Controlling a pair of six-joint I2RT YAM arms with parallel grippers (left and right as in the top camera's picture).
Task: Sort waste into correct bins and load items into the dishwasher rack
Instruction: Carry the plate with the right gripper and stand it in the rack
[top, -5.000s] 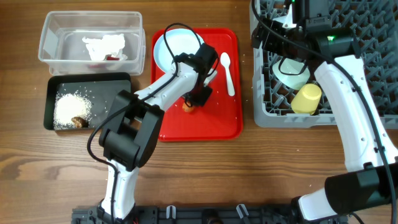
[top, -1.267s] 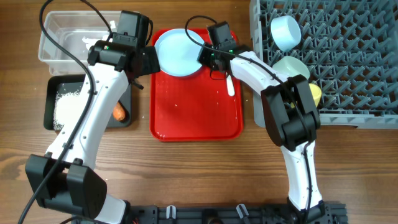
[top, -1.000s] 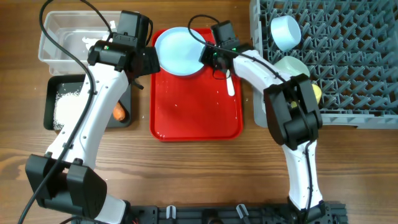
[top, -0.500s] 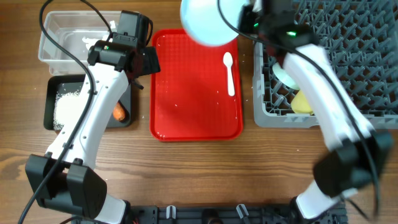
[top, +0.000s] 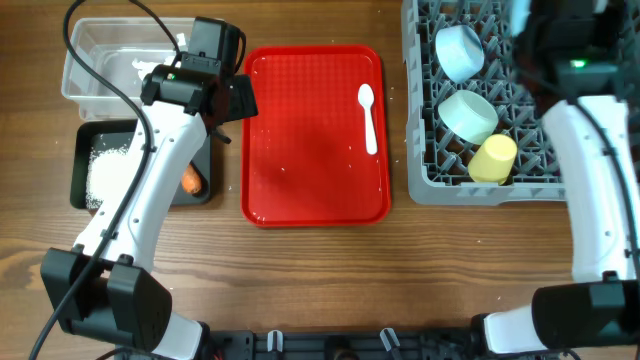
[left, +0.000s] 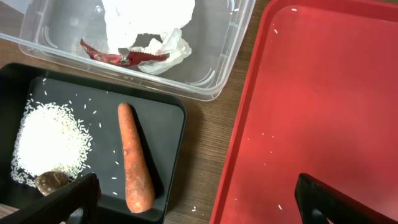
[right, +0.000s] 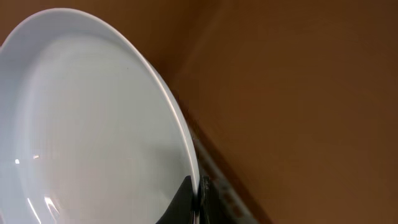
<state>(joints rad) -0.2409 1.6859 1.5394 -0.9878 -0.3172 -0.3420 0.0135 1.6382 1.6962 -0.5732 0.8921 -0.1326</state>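
Observation:
My right gripper (right: 198, 199) is shut on the rim of the light-blue plate (right: 93, 124), which it holds up on edge. In the overhead view the right arm (top: 572, 60) reaches over the back of the grey dishwasher rack (top: 430, 188). Two light-blue bowls (top: 460, 50) (top: 468, 115) and the yellow cup (top: 493, 158) sit in the rack. The white spoon (top: 368, 115) lies on the red tray (top: 310, 180). My left gripper (left: 199, 208) hangs open and empty over the gap between the black tray (left: 171, 143) and the red tray. Carrot (left: 135, 162), rice (left: 50, 140) and brown lump (left: 51, 182) lie in the black tray.
The clear tub (left: 230, 68) behind the black tray holds the crumpled napkin (left: 146, 18) and the red wrapper (left: 118, 56). A few rice grains are scattered on the red tray and the wooden table. The rack's right half is mostly hidden under the right arm.
The right arm lifted the plate off the red tray and swung it right, over the rack. The left arm rose, moved left and opened.

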